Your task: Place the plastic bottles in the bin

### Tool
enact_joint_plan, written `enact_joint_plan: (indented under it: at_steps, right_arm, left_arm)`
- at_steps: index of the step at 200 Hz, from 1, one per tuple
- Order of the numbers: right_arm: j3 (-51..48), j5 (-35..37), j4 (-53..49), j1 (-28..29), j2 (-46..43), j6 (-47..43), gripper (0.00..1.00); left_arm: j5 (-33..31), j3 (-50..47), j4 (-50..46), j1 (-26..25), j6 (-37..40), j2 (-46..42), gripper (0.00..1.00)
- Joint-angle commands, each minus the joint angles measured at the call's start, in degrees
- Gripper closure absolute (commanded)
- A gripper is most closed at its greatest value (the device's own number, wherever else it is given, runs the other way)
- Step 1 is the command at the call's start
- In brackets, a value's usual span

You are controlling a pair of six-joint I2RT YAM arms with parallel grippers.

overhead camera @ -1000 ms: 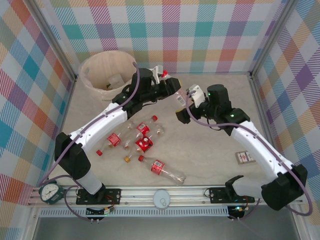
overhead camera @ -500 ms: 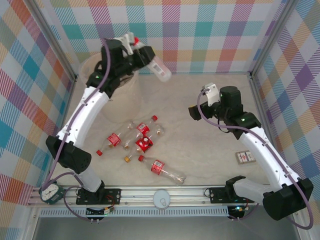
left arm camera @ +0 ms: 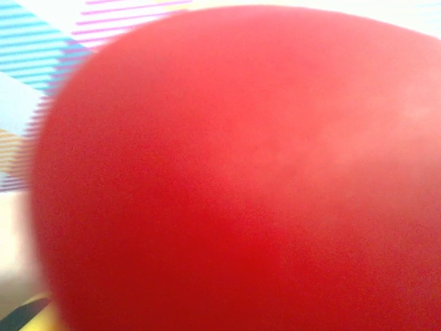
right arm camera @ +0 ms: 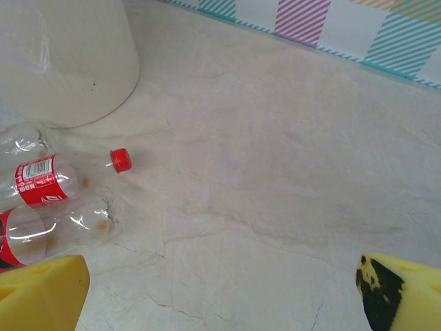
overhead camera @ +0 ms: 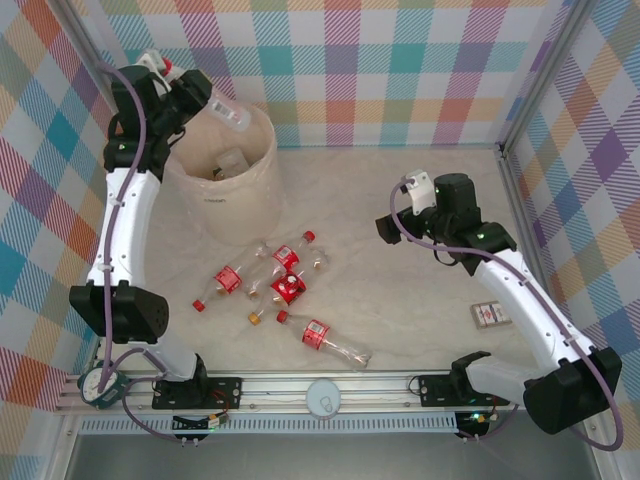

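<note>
Loose bottles lie heaped at centre-left of the pale marbled counter, at 8 o'clock from the right gripper, the nearer one, whose jaws stand wide and empty. At 11 o'clock from the heap stands the bin. Above its far-left rim the left gripper clasps the held bottle, its long axis slanting towards 4 o'clock over the opening, so a release there should drop it in. Checked walls enclose the cell.

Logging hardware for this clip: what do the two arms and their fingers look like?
The left arm and the right arm both have white link shells, black joints and black bases, with a greyish-purple cable looping along each. The right gripper has yellow fingers, one with black scuffing, and a white block sits at its wrist.
</note>
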Motion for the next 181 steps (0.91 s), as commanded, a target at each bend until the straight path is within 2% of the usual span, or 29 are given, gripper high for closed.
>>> enact_joint_plan:
  at_steps: [1,38,105,152,181]
  right_arm:
    - [0.1,-0.4,-0.3,-0.1,0.7,0.2,0.01]
    - [0.2,0.4,-1.3,0.0,0.8,0.0,0.01]
    - [-0.5,2.0,-1.9,-0.1,0.1,0.0,0.01]
    - [-0.8,2.1,-2.4,0.0,-0.4,0.3,0.01]
    - [-0.8,1.9,-2.3,0.0,-0.2,0.7,0.01]
  left_arm:
    - [-2.0,1.0,-6.2,0.8,6.1,-1.3,0.56]
    - [-0.9,2.1,-11.9,0.8,10.6,2.3,0.56]
    - [-7.7,9.1,-27.6,-4.1,25.6,9.6,0.56]
    - [-11.2,8.1,-30.3,-6.9,30.0,11.9,0.57]
    - [-11.0,4.2,-27.2,-8.2,29.5,11.3,0.57]
